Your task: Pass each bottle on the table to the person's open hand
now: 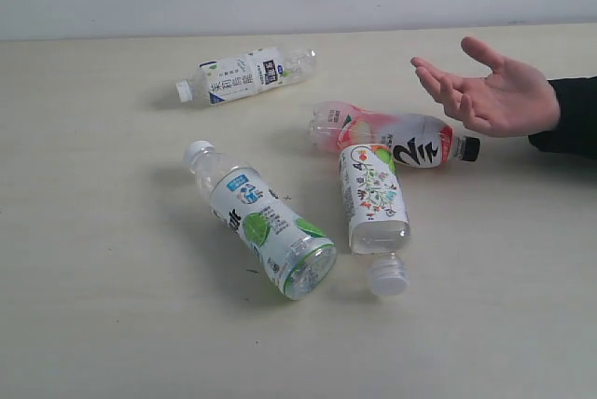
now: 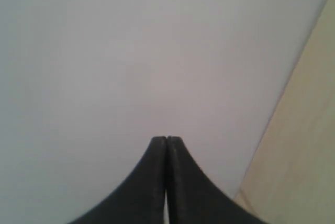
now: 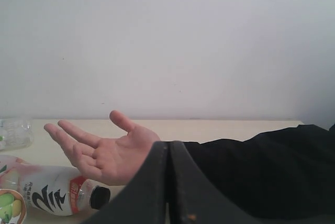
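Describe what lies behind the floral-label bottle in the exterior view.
The pink-red bottle lies crosswise behind the floral-label bottle, its black cap pointing to the picture's right. The floral bottle's base end hides part of its near side; whether they touch cannot be told.

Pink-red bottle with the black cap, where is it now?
Exterior view, right of centre: the pink-red bottle lies on its side just below the open hand in the picture, with the floral-label bottle right beside it, nearer the camera.

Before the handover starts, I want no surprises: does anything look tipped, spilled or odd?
All four bottles lie on their sides, none upright: blue-label bottle, lime bottle, floral bottle and pink bottle. The floral one seems to touch the pink one. No spill shows.
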Robot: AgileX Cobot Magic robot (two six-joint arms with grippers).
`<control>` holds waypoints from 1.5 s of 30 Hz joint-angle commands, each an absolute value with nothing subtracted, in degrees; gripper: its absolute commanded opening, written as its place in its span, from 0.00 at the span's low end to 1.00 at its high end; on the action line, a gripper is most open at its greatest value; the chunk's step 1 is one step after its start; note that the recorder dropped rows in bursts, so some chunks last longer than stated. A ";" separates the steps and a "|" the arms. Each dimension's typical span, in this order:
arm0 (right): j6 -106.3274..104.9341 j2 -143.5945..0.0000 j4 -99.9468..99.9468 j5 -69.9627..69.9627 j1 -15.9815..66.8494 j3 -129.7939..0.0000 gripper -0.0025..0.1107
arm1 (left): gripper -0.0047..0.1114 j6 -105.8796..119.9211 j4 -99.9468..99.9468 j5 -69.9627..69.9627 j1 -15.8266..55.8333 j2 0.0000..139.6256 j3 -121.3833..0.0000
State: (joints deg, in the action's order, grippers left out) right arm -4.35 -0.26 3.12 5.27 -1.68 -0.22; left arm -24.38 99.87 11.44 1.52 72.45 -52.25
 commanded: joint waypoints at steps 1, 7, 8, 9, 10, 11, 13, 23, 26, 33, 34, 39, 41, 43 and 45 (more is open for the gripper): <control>-4.46 0.00 2.95 5.11 -1.98 0.00 0.02 | 0.04 -15.19 97.33 29.35 4.80 82.07 -55.63; -4.46 0.00 2.95 5.11 -1.98 0.00 0.02 | 0.04 26.45 50.20 52.20 17.08 96.66 -68.98; -4.46 0.00 2.95 5.11 -1.98 0.00 0.02 | 0.04 36.83 41.34 57.45 18.98 98.64 -72.16; -4.46 0.00 2.95 5.11 -1.98 0.00 0.02 | 0.04 44.72 35.20 61.04 20.34 99.96 -74.64; -4.46 0.00 2.95 5.11 -1.98 0.00 0.02 | 0.04 49.93 28.74 64.03 21.93 101.12 -77.39; -4.46 0.00 2.95 5.11 -1.98 0.00 0.02 | 0.04 52.94 22.34 65.27 23.43 101.84 -79.95; -4.46 0.00 3.07 5.11 -1.98 0.00 0.02 | 0.04 57.49 15.55 64.72 26.18 102.20 -82.23; -4.46 0.00 2.84 5.11 -1.98 0.00 0.02 | 0.04 67.66 12.77 57.93 39.27 102.69 -84.24; -4.46 0.00 2.84 5.11 -1.98 0.00 0.02 | 0.07 67.68 12.66 58.30 42.15 102.68 -83.67; -4.46 0.00 2.84 5.11 -1.98 0.00 0.02 | 0.52 67.68 12.77 54.97 45.09 102.68 -81.37; -4.46 0.00 2.84 5.11 -1.98 0.00 0.02 | 0.64 67.68 12.67 53.71 45.09 102.68 -80.24; -4.46 0.00 3.22 5.11 -1.98 0.00 0.02 | 0.70 74.74 12.79 50.62 45.37 102.68 -75.01; -4.46 0.00 3.22 5.11 -1.98 0.00 0.02 | 0.70 78.84 13.69 49.46 45.37 102.68 -72.84; -4.46 0.00 3.22 5.11 -1.98 0.00 0.02 | 0.71 80.95 14.77 44.19 45.37 102.68 -70.07; -4.46 0.00 3.22 5.11 -1.98 0.00 0.02 | 0.71 80.95 14.77 37.27 45.37 102.68 -67.64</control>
